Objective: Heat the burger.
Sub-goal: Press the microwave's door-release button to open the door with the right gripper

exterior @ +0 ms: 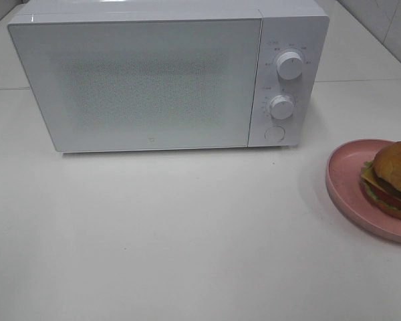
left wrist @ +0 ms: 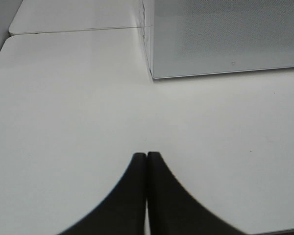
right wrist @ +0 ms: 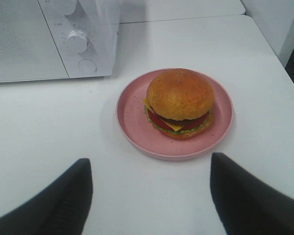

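Burger [right wrist: 180,95] on pink plate [right wrist: 132,122] near right edge of tabletop [exterior: 187,234], room before microwave [exterior: 154,80]; right claw [right wrist: 150,164] apart, left claw [left wrist: 146,155] together

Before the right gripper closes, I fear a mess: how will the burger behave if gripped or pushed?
The burger is a loose stack of layers, so a side squeeze would probably shear it. Its rounded bun looks soft, likely to dent. On the pink plate, whose rim is low, a push would probably slide it rather than tip it.

One microwave [exterior: 154,80], one plate [exterior: 344,175], one burger [exterior: 391,179]
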You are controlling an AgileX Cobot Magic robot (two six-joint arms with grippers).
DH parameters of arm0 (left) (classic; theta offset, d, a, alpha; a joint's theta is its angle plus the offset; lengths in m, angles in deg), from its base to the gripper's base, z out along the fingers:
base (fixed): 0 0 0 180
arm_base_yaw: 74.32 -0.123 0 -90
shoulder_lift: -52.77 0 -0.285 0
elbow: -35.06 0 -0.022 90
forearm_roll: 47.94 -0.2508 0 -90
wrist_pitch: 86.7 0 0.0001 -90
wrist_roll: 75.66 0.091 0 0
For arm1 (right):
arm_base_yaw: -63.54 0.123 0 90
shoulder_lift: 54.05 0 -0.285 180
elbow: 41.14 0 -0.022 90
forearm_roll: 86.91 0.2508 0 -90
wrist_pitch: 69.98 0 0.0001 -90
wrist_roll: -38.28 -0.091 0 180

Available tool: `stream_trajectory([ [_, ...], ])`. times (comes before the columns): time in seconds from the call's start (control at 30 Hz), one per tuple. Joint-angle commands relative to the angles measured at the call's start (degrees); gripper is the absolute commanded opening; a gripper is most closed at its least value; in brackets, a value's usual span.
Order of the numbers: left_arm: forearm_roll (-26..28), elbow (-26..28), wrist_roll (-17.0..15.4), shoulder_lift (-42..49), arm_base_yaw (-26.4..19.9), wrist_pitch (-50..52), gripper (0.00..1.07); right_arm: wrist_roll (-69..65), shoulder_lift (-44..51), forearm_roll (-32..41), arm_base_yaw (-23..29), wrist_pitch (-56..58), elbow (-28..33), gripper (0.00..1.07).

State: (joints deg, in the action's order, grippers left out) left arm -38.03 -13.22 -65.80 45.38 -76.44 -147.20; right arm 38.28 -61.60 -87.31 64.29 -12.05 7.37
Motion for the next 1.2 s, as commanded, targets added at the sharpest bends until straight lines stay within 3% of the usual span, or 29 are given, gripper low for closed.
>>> stream_trajectory([
  [0.03, 0.23, -0.17, 0.17, 0.97, 0.23, 0.69, 0.0, 0.0, 1.43, -0.11, -0.06, -0.57, 0.17, 0.63],
  [0.93, 0.23, -0.17, 0.17, 0.97, 0.23, 0.69, 0.0, 0.0, 1.38, -0.11, -0.06, -0.86, 0.0, 0.63],
  [1.2, 0.23, -0.17, 0.17, 0.97, 0.23, 0.69, 0.0, 0.0, -8.54, -0.17, -0.06, -9.11, -3.15, 0.63],
])
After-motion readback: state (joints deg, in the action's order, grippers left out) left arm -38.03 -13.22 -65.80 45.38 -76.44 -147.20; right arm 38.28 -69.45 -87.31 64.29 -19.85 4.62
